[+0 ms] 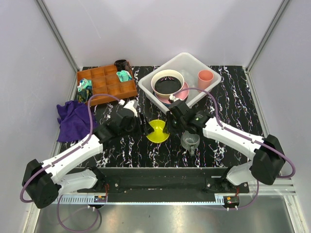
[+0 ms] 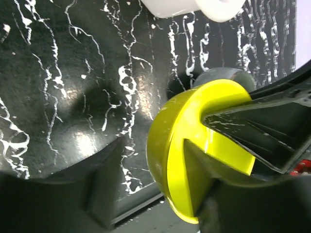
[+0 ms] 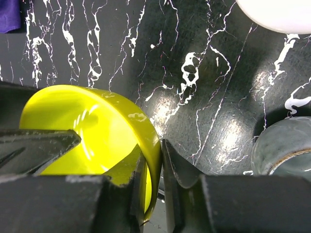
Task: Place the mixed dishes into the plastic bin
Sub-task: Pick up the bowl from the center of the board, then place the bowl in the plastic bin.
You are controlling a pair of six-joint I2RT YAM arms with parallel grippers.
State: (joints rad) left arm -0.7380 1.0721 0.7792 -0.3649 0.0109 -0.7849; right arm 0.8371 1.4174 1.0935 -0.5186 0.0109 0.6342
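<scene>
The small yellow bowl [image 1: 158, 132] is held roughly upright just in front of the plastic bin [image 1: 194, 58]. My right gripper [image 3: 160, 165] is shut on the bowl's rim [image 3: 97, 126], one finger inside and one outside. My left gripper [image 2: 155, 179] is open around the bowl's other side [image 2: 170, 145]; one finger is inside, and the outer finger stands well off the wall. The grey mug [image 1: 189, 141] stands on the table to the right of the bowl. The bin holds the cream bowl [image 1: 167, 77] with a black saucer in it, a pink plate [image 1: 183, 92] and the pink cup [image 1: 205, 76].
A brown wooden compartment tray [image 1: 104, 85] with small items sits at the back left. A purple cloth [image 1: 75, 119] lies on the left. The bin's near corner shows at the top of both wrist views [image 2: 194, 7] [image 3: 277, 12]. The mug is close to my right gripper [image 3: 284, 145].
</scene>
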